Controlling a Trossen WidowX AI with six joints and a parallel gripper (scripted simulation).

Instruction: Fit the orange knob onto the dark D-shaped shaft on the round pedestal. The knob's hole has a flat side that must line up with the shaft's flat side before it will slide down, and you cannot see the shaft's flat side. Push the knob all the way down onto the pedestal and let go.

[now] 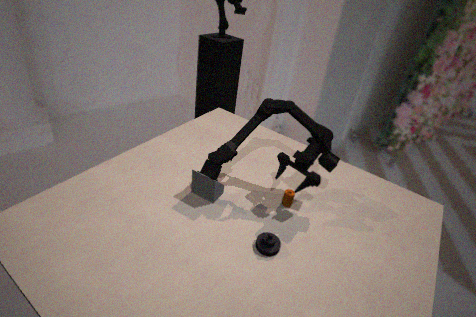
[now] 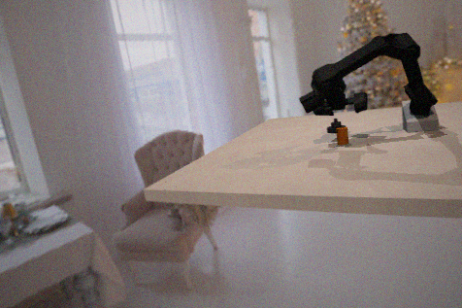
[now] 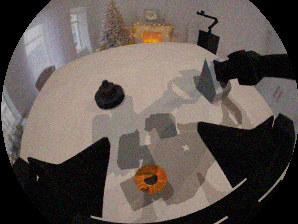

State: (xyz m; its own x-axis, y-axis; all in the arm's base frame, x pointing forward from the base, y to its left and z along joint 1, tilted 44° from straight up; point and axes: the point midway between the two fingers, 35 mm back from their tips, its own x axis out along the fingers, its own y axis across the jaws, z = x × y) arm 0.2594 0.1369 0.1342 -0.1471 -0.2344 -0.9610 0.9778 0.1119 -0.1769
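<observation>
The orange knob (image 1: 288, 198) (image 2: 343, 136) (image 3: 141, 181) stands upright on the table, its dark hole facing up in the wrist view. The hole looks partly straight-edged there, but the picture is grainy. My gripper (image 1: 286, 185) (image 2: 342, 110) (image 3: 155, 135) is wide open and empty above the knob, with a gap between the fingertips and the knob's top in the exterior view. The round black pedestal (image 1: 267, 247) (image 2: 332, 130) (image 3: 109, 99) stands apart from the knob, with the dark shaft (image 1: 268, 237) (image 2: 335, 120) (image 3: 105, 84) upright and bare at its centre. The shaft's flat side cannot be seen.
The arm's grey base block (image 1: 206, 187) (image 2: 412, 122) (image 3: 206, 85) stands on the light table (image 1: 125, 199) (image 2: 272, 174) (image 3: 65, 120). Shadows of the arm fall around the knob. A black column (image 1: 218, 74) with a second small arm stands beyond the table.
</observation>
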